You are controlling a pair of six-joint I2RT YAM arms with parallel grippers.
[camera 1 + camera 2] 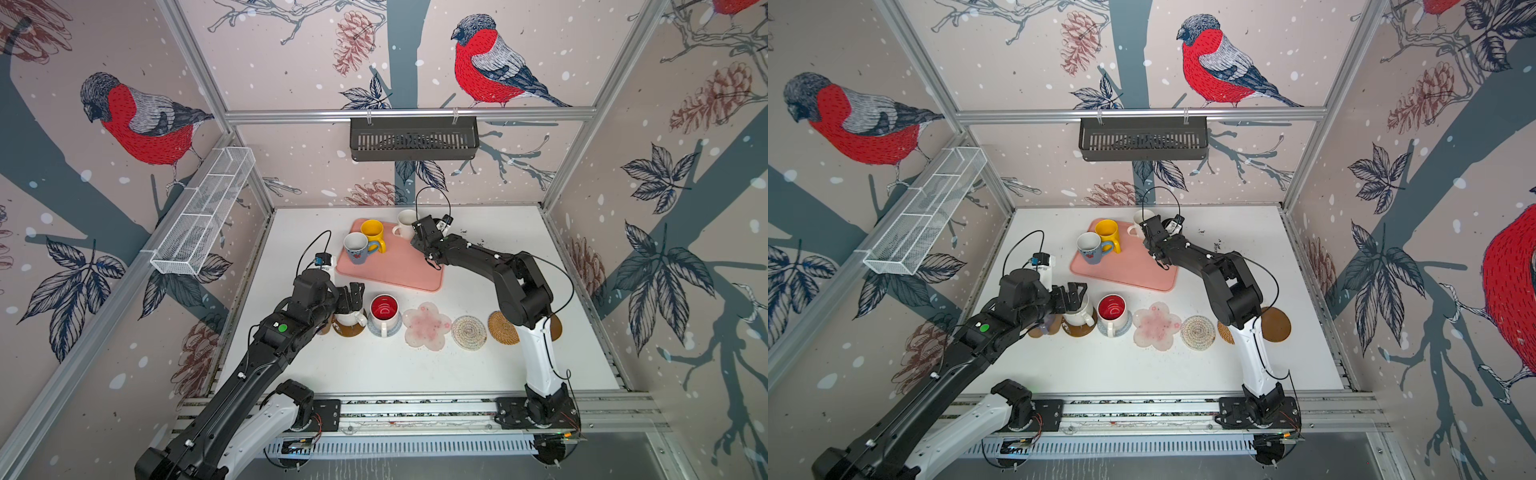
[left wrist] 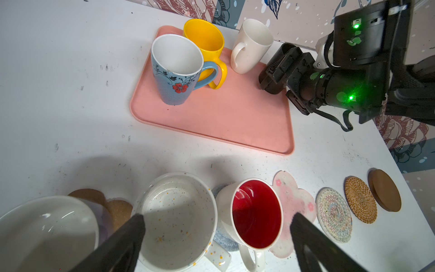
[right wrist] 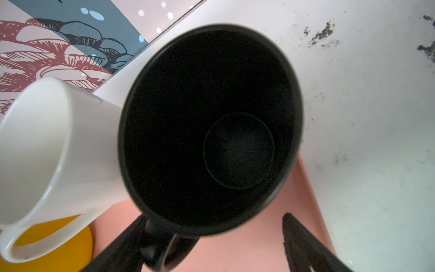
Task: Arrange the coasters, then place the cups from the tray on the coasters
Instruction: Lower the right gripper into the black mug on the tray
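While the left hand [image 1: 355, 296] hangs spread above the speckled white mug [image 2: 179, 219], which sits on a glossy brown coaster [image 1: 351, 331], the right hand [image 3: 214, 216] stands wide open at the matte black mug [image 3: 211, 129] on the salmon-pink tray [image 1: 399, 270] (its handle lies beside one finger; contact is unclear). A yellow mug [image 1: 371, 230], a floral blue-handled mug [image 1: 356, 248] and a plain white mug [image 1: 405, 222] share the tray. On the table [image 1: 374, 370], the red-lined mug [image 1: 383, 309] sits on the crochet coaster [image 2: 223, 237], beside the bare flower coaster [image 1: 427, 326], rope coaster [image 1: 469, 332] and rattan coaster [image 1: 503, 328].
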